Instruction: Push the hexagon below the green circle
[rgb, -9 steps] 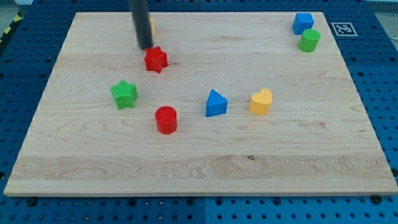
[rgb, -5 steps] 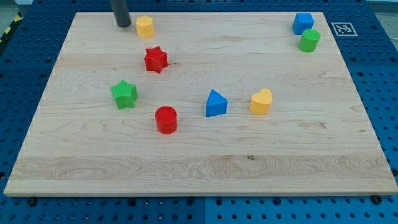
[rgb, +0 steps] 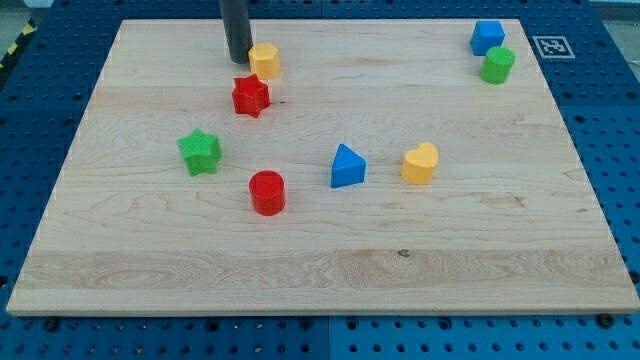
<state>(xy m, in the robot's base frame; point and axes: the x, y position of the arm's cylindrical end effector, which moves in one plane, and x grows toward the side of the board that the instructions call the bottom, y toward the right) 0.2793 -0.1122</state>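
The yellow hexagon (rgb: 265, 60) lies near the view's top left of the wooden board (rgb: 320, 280). My tip (rgb: 238, 59) touches the hexagon's left side. The green circle (rgb: 497, 65) stands far off at the view's top right, just below the blue block (rgb: 487, 37). The red star (rgb: 250, 96) lies just below the hexagon.
A green star (rgb: 200, 151) lies at the left, a red circle (rgb: 267, 192) below the centre-left, a blue triangle (rgb: 347, 166) and a yellow heart (rgb: 420, 163) near the middle. A marker tag (rgb: 552, 46) sits off the board's top right corner.
My tip went from beside the red star up to the hexagon's left, then came in against it. The yellow hexagon has slid right and a little down.
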